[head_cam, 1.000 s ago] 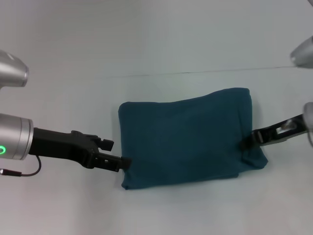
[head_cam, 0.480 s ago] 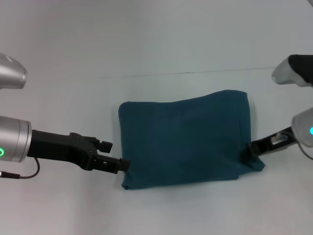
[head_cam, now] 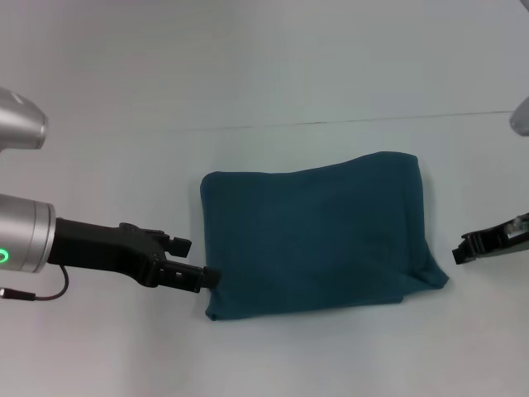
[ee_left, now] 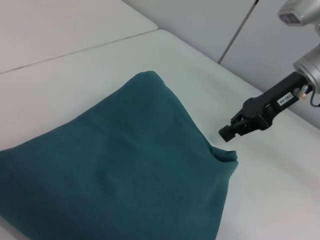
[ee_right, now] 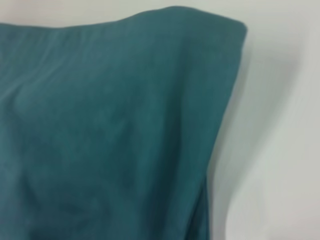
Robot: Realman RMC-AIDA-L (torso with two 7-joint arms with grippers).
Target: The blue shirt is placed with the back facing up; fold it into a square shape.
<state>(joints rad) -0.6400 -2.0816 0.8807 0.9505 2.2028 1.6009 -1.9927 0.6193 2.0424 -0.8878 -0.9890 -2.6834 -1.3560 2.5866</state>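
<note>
We see the blue shirt (head_cam: 314, 236) lying on the white table (head_cam: 264, 74) as a compact folded packet, roughly rectangular and plain side up, a little wider than deep. Its far right corner rides higher than the far left, and its near right corner bulges out loosely toward the right.

The left gripper (head_cam: 208, 278) sits low at the near left corner of the packet, tips touching the cloth edge. It is open and only rests against the cloth.

The right gripper (head_cam: 459, 255) hangs just beside the right edge, apart from the cloth. The left wrist view shows its tip (ee_left: 227, 132) close to the bulging corner with table between them; its fingers look drawn together and hold nothing.

We judge the folding nearly done, with tidying in hand. To do this well, the left gripper should back off without dragging the corner, retreating level along the table so the layers stay stacked. The loose right corner could be nudged inward to square the outline; any lift there risks unfolding the top layer.
</note>
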